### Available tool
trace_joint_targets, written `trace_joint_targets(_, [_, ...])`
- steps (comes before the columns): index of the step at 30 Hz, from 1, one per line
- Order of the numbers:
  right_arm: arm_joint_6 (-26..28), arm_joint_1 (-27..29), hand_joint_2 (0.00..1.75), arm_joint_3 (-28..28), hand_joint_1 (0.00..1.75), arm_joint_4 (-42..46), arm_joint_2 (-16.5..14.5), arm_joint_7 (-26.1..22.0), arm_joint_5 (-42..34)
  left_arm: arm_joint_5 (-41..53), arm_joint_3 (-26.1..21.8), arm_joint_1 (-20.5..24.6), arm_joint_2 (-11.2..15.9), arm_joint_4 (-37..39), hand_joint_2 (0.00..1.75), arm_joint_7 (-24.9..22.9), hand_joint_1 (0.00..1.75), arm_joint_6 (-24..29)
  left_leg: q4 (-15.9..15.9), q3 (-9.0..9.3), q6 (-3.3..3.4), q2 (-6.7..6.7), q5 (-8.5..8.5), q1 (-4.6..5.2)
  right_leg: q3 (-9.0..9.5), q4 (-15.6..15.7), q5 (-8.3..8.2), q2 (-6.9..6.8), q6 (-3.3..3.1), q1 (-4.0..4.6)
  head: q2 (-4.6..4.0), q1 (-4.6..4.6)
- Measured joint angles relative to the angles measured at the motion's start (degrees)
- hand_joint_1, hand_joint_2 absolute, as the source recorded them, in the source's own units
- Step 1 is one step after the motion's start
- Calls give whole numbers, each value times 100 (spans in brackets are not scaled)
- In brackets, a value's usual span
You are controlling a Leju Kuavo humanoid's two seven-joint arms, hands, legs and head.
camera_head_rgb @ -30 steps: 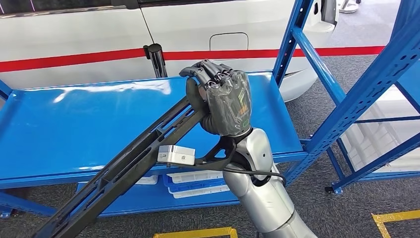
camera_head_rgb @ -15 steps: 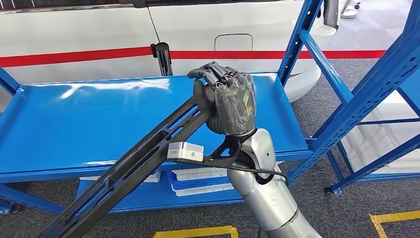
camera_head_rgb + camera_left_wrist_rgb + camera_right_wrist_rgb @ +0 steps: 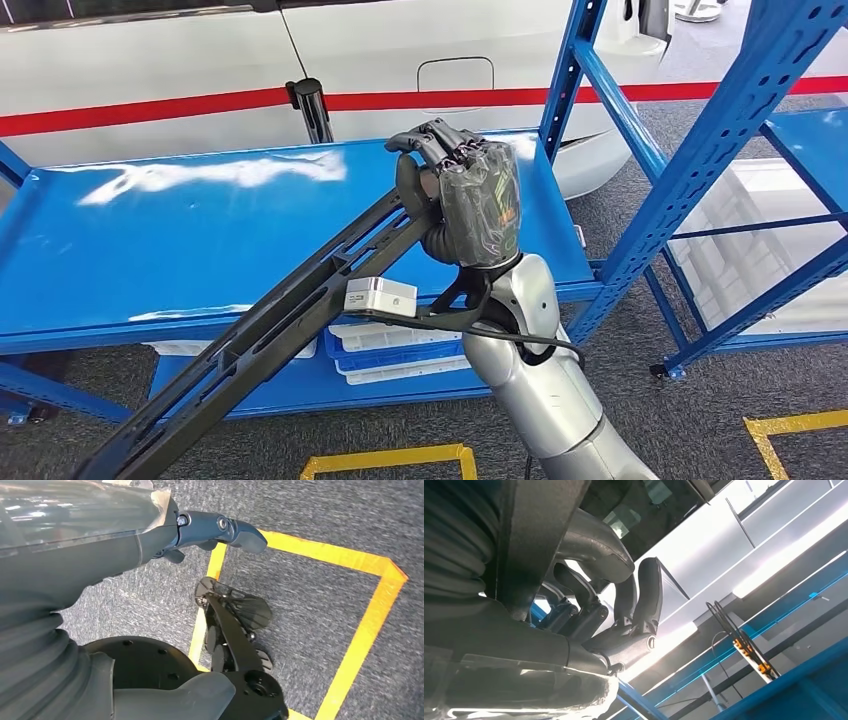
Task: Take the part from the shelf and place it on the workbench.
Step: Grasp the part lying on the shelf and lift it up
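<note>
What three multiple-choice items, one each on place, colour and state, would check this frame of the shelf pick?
1. Where is the top end of the long black part?
A. flat on the floor
B. in the right hand, above the shelf
C. in a white bin

2. What colour is the shelf?
A. blue
B. green
C. grey

3. What is the left hand doing?
A. gripping the part
B. pressing the shelf
C. holding nothing, over the carpet

Answers: 1 B, the fingers wrap the part's end over the shelf deck; 2 A, deck and posts are blue; 3 C, the left wrist view shows nothing in it, with grey carpet beneath.
</note>
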State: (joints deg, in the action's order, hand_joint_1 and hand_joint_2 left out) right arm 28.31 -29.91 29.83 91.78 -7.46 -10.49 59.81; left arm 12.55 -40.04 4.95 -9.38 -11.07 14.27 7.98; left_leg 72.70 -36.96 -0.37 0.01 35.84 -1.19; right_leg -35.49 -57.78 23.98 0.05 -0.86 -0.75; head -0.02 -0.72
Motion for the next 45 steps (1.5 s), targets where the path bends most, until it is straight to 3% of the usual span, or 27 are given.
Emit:
trace_joint_targets(3, [1,-2,175,-1,175,2,0,0,-2,0,0,6,0,-15,175,2,0,-3,-1065,710,58,-1,-446,11,-93,-12,-99,3,49,15,0,0])
trace_joint_targets(5, [1,-13,175,-4,175,5,-1,0,-3,0,0,13,-1,-28,175,7,0,-4,-1530,978,94,-15,-518,50,-114,-10,-167,-4,121,21,1,3])
trace_joint_targets(7, [2,-20,175,-4,175,7,-1,0,-3,0,0,12,-3,-30,175,10,0,-6,-1581,938,145,-24,-568,90,-122,18,-252,-11,209,18,1,0])
trace_joint_targets(9, [3,-25,175,-9,175,7,5,-1,-3,0,0,13,-7,-30,175,10,0,-7,-1631,865,225,3,-684,78,-194,-51,-184,-8,244,26,0,2])
trace_joint_targets(10, [5,-27,175,-15,175,8,11,-2,-5,0,0,15,-9,-31,175,10,0,-7,-1656,810,271,18,-758,69,-273,-221,-14,-6,223,33,0,10])
trace_joint_targets(12, [8,-30,175,-23,175,9,28,-2,-8,0,-1,17,-11,-33,175,10,0,-7,-1663,681,328,33,-884,71,-484,-869,490,-4,153,23,0,29])
trace_joint_targets(13, [10,-27,175,-27,175,8,39,-2,-9,0,-1,15,-11,-34,175,11,0,-7,-1657,600,337,39,-946,76,-566,-1246,681,-4,151,13,0,35])
trace_joint_targets(14, [10,-22,175,-30,175,8,50,-2,-9,0,-2,13,-11,-34,175,11,0,-8,-1651,519,335,43,-1003,79,-590,-1515,761,-4,183,6,0,38])
trace_joint_targets(15, [10,-19,175,-32,175,7,60,-2,-9,0,-2,11,-11,-34,175,11,0,-11,-1642,441,328,46,-1056,80,-526,-1618,740,-4,239,3,0,41])
trace_joint_targets(16, [10,-16,175,-34,175,7,67,-2,-9,1,-2,10,-13,-33,175,11,0,-15,-1631,371,316,48,-1103,80,-354,-1491,638,-5,302,0,0,45])
trace_joint_targets(18, [10,-23,175,-35,175,7,72,-2,-9,16,-2,9,-16,-33,175,11,0,-28,-1589,255,277,46,-1174,86,228,-729,472,-5,362,1,1,45])
trace_joint_targets(20, [14,-38,175,-38,175,7,69,-2,-8,55,-2,10,-17,-34,175,11,0,-34,-1548,174,212,47,-1236,97,661,-37,510,-1,321,29,1,40])
trace_joint_targets(22, [21,-48,175,-45,175,5,74,-2,-8,103,-1,9,-17,-34,175,9,0,-34,-1531,130,143,46,-1302,97,715,134,548,2,255,58,1,35])
trace_joint_targets(24, [28,-59,175,-53,175,-4,85,-2,-11,132,0,3,-11,-35,175,9,0,-34,-1479,76,83,34,-1265,71,655,137,481,-8,154,5,1,34])
trace_joint_targets(26, [34,-67,175,-64,175,-18,89,-2,-22,145,0,-2,-4,-36,175,14,0,-37,-1129,-64,25,17,-876,40,571,148,379,-26,43,-45,0,15])
trace_joint_targets(28, [39,-65,175,-83,175,-34,89,3,-43,166,0,-4,1,-37,175,29,0,-45,-454,-261,-29,11,-371,20,453,140,278,-38,1,-33,0,-6])
trace_joint_targets(29, [41,-61,175,-92,175,-47,90,8,-56,177,0,-5,5,-37,175,39,0,-50,-142,-323,-51,11,-253,9,389,133,230,-41,8,-28,0,-7])
trace_joint_targets(31, [44,-51,175,-105,175,-74,92,15,-79,191,0,-5,17,-37,175,65,0,-57,27,-222,-76,12,-364,-10,259,105,147,-42,34,-25,0,-8])
trace_joint_targets(33, [45,-46,175,-122,175,-91,90,17,-93,192,0,-2,29,-43,175,92,0,-62,-591,257,-77,12,-651,-32,152,49,94,-41,82,-30,0,-9])
trace_joint_targets(35, [45,-53,175,-139,175,-96,79,18,-110,185,0,6,35,-57,175,116,0,-66,-1286,703,-46,-11,-680,-18,78,2,43,-42,158,-15,0,-5])
trace_joint_targets(37, [45,-66,175,-148,175,-98,54,19,-125,161,-1,9,35,-66,175,128,0,-67,-1485,793,24,-36,-620,29,46,1,-32,-47,247,-2,0,-1])
trace_joint_targets(39, [45,-75,175,-159,175,-103,35,20,-132,139,-2,9,36,-67,175,133,0,-63,-1510,729,144,-20,-719,47,9,-14,-52,-44,317,5,1,2])
trace_joint_targets(40, [45,-77,175,-169,175,-105,34,20,-134,134,-2,11,36,-68,175,134,0,-61,-1531,682,215,-7,-784,49,-50,-101,45,-40,315,10,1,9])
trace_joint_targets(42, [45,-79,175,-192,175,-110,38,21,-140,131,-3,16,36,-71,175,136,0,-59,-1551,547,317,14,-919,57,-256,-594,464,-32,246,8,1,22])
trace_joint_targets(44, [45,-77,175,-208,175,-120,38,22,-161,124,-8,16,37,-74,175,136,0,-57,-1544,368,352,15,-1049,86,-460,-1349,870,-29,203,9,0,35])
trace_joint_targets(45, [46,-75,175,-216,175,-129,37,22,-176,119,-12,15,37,-74,175,136,0,-55,-1541,276,358,17,-1117,100,-482,-1605,941,-29,223,11,0,37])
